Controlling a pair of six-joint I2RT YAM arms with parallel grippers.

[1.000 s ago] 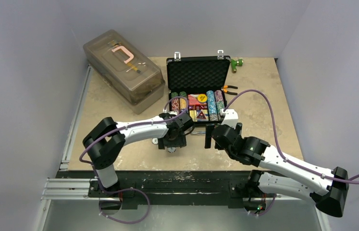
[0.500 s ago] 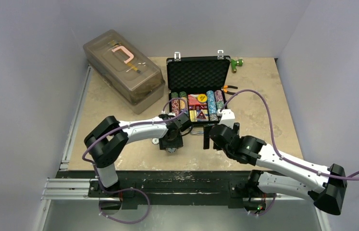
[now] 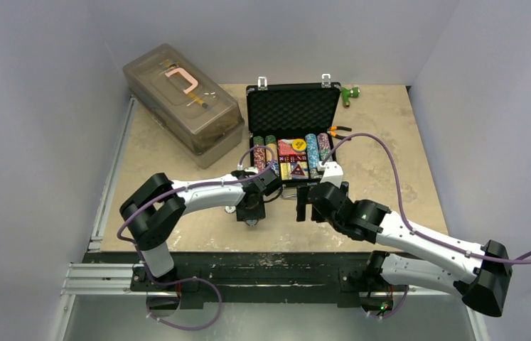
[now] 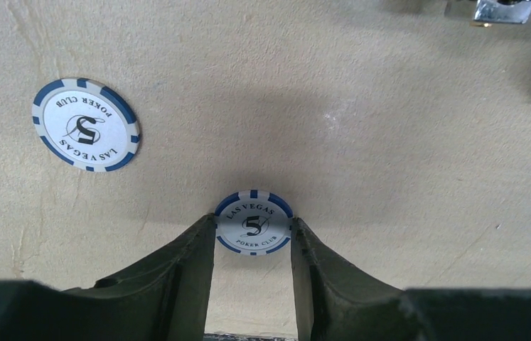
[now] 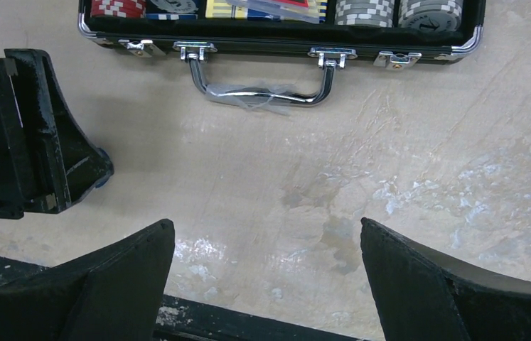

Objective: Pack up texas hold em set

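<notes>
Slippage is the main risk: the left gripper [image 4: 253, 220] pinches a thin, smooth, blue-and-white round chip [image 4: 254, 224] only by its rim, just in front of the briefcase [image 5: 262, 42], so it could pop free or tilt. A second chip [image 4: 86, 124] lies flat there too. The right gripper [image 5: 266, 227] hangs spread before the briefcase's shiny metal handle [image 5: 262, 91]. The foam lining [image 3: 292, 114] looks soft and dimpled.

A robotics lab cell: blank grey walls [image 3: 42, 106] around a scuffed table [image 3: 390, 128] with aluminium rails [image 3: 99, 278]
</notes>
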